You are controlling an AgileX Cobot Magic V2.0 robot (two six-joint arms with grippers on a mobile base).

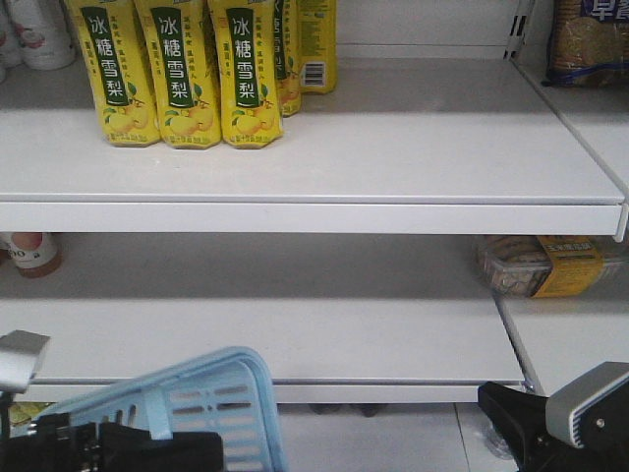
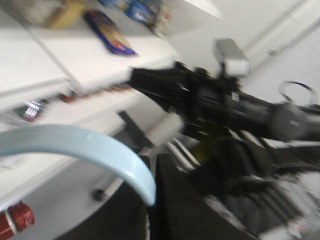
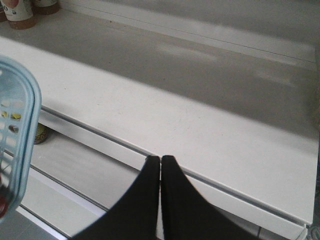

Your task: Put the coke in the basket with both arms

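basket (image 1: pixel 211 398) tilted, red top (image 3: pixel 3 205) inside

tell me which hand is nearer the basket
Left. The left hand is right at the basket, its handle running into it. The right hand is shut and off to the basket's right, apart from it, over the shelf.

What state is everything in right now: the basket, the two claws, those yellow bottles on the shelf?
Basket: tilted, lifted off the floor.
Left gripper: shut on the basket handle.
Right gripper: shut, holding nothing.
Yellow bottles: upright on the top shelf.
Coke: not clearly seen.
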